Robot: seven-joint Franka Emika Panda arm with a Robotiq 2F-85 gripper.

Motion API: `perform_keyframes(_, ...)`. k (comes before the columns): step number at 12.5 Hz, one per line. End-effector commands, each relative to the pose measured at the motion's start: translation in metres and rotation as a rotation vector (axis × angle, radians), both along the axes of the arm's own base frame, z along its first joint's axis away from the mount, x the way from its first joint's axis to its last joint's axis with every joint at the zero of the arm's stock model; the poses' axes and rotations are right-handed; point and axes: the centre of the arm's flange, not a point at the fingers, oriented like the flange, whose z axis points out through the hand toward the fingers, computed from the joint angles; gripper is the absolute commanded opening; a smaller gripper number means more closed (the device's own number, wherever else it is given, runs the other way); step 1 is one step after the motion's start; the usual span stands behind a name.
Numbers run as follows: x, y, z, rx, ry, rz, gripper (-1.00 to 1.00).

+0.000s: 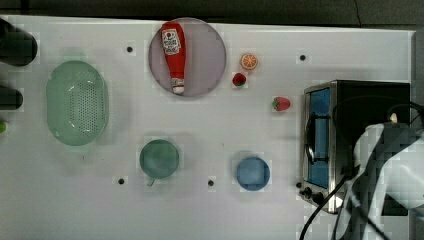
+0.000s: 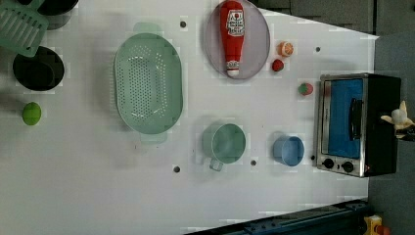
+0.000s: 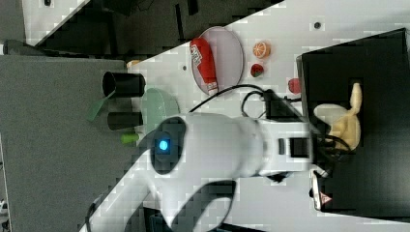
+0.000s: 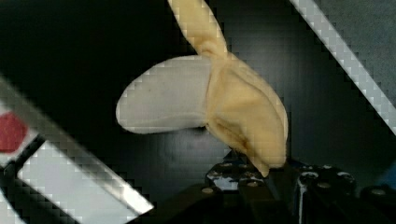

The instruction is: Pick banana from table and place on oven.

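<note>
Only the ketchup bottle point(image 1: 172, 47) bears an unreadable label.

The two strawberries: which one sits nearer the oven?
The strawberry lying alone just off the oven; the other strawberry sits farther off, beside the orange slice.

One banana point(image 3: 347, 126), one oven point(image 1: 350, 145), two strawberries point(image 1: 239, 79) point(image 1: 281, 103), one orange slice point(image 1: 249, 61), one ketchup bottle point(image 1: 173, 54) on one plate point(image 1: 210, 55), one green colander point(image 1: 77, 102), one green cup point(image 1: 159, 158), one blue cup point(image 1: 252, 173), one lime point(image 2: 31, 113), two black cylinders point(image 2: 38, 68) point(image 2: 57, 6) at upper left of the left view.
</note>
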Motion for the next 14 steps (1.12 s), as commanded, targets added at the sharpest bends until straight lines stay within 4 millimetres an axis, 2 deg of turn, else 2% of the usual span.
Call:
perform_keyframes(1, 0.019, 0.018, 0.031, 0.027, -0.088, 0.147, -0.50)
perform_keyframes(3, 0.023, 0.016, 0.031, 0.010, -0.098, 0.188, -0.08)
perform_keyframes(7, 0.028, 0.022, 0.043, 0.005, -0.116, 0.221, 0.84)
perform_keyframes(8, 0.031, 0.024, 0.048, 0.002, -0.123, 0.228, 0.99)
perform_keyframes(10, 0.034, 0.029, 0.070, -0.020, -0.130, 0.253, 1.00)
perform_keyframes(14, 0.033, 0.060, 0.162, -0.049, -0.122, 0.260, 1.00)
